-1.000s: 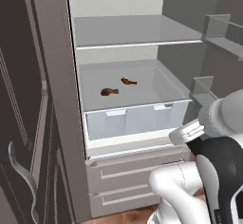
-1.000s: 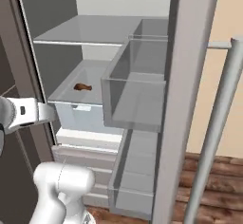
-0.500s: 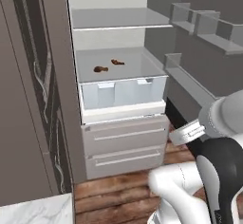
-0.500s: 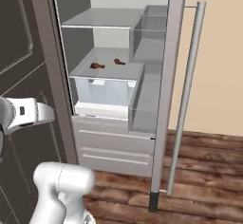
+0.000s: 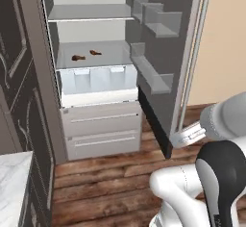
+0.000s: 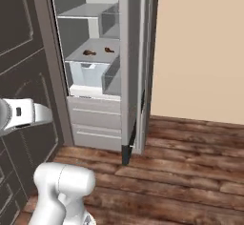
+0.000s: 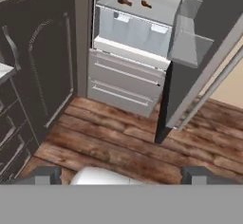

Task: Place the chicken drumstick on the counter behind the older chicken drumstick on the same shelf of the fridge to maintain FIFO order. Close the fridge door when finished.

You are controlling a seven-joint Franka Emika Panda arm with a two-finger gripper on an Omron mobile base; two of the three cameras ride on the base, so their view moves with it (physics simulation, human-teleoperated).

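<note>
The fridge [image 5: 48, 53] stands open. Two brown chicken drumsticks lie apart on its lower shelf [image 5: 113, 53], above a clear drawer: one to the front left [image 5: 78, 57], one a little further back and right [image 5: 95, 53]. Both appear again in the right base view [image 6: 88, 53] [image 6: 109, 50] and at the top of the hand view [image 7: 124, 1] [image 7: 145, 4]. The fridge door [image 5: 168, 53] is swung wide open to the right, its bar handle [image 6: 141, 52] on the outside. My gripper [image 7: 122, 176] is open and holds nothing, far back from the fridge above the wood floor. A corner of the marble counter [image 5: 12, 182] sits at lower left.
Door bins [image 5: 156, 79] jut from the inside of the open door. Two grey drawers [image 5: 103, 130] sit under the fridge compartment. Dark panelled cabinets [image 7: 42, 61] stand left of the fridge. Wood floor [image 6: 181, 171] spreads in front, a beige wall [image 6: 200, 47] at the right.
The whole picture has shifted: the base has backed away from the fridge, which now looks smaller and farther. The drumsticks lie as before and the gripper stays open.
</note>
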